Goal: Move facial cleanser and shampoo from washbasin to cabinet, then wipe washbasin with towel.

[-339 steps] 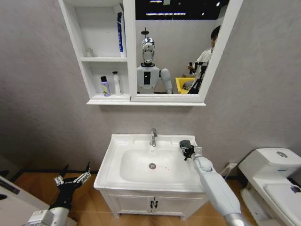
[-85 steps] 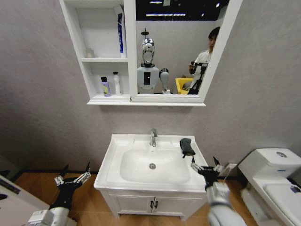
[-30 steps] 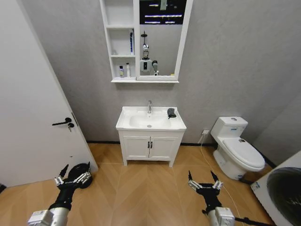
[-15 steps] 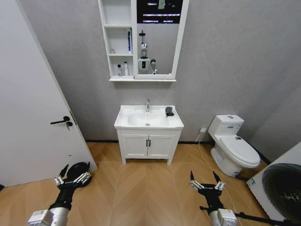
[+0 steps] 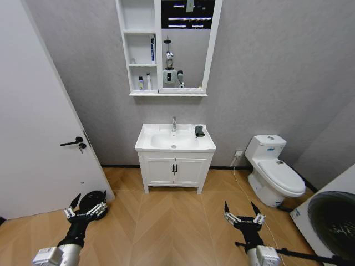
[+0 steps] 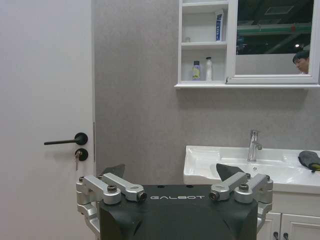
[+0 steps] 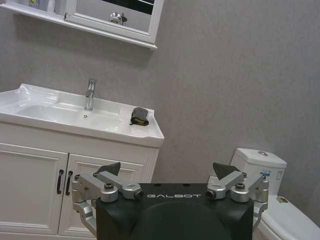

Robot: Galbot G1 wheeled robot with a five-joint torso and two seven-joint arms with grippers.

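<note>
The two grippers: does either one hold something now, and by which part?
Nothing is held. The left gripper and the right gripper are both open and empty; the towel lies on the washbasin.

Both arms are held out level, well short of the washbasin (image 5: 175, 139): left hand (image 5: 85, 210) and right hand (image 5: 242, 218) are gaping wide, holding nothing.

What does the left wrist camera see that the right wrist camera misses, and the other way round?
Left wrist view alone: the door with its black handle, two small bottles on the cabinet shelf, a blue and white tube above them, and the open left gripper.

Right wrist view alone: the toilet and the open right gripper.

Both: the washbasin with its tap, the dark towel on its rim, the grey wall, and the cabinet's mirror frame.
</note>
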